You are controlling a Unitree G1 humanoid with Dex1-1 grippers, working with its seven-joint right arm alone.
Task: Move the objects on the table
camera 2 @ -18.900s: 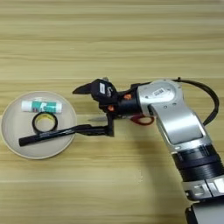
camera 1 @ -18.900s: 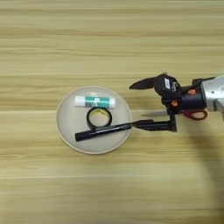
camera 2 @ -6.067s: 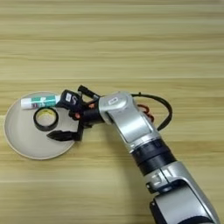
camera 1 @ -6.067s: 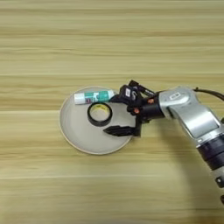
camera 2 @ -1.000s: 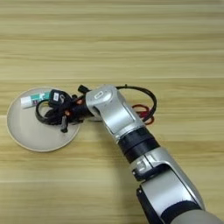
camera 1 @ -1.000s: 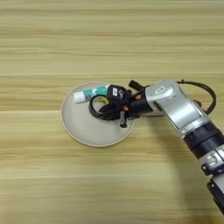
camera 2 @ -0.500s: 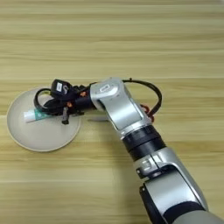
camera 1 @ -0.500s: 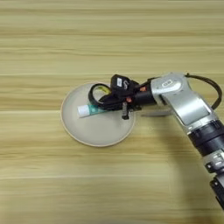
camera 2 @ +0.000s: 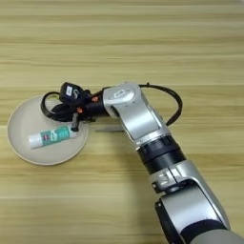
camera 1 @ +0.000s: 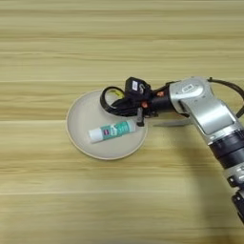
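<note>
While my right gripper (camera 1: 125, 102) reaches over the beige plate (camera 1: 81, 138) on the table (camera 1: 57, 43), I see its black fingers closed on the tape ring (camera 1: 110, 100), held at the plate's far rim. Just below it, the glue stick (camera 1: 112, 130) lies inside the plate, tilted.

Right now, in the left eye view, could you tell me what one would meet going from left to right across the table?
Plate's left rim → glue stick → gripper holding the tape ring → silver forearm.
</note>
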